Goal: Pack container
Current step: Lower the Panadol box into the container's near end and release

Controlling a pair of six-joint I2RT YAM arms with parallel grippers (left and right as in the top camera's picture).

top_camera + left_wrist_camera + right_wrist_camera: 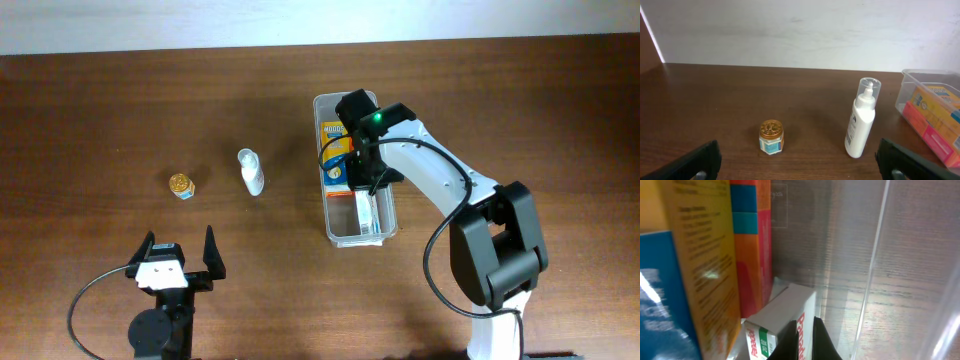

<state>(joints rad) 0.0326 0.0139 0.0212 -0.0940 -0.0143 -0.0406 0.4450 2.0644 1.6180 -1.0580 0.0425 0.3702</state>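
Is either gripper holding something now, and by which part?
The left gripper is open and empty. The right gripper is shut inside the container, its tip at the top edge of the white box; whether it grips cannot be told.

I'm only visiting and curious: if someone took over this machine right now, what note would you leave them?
Left gripper: jaws wide open, empty, well above the table.
Right gripper: jaws shut, down inside the clear container, tip beside the white box; no grip that I can see.
Done: an orange-and-blue box and the white box are in the container.
Left: the gold-lidded jar and the white pump bottle stand on the table on the left arm's side, not yet packed.
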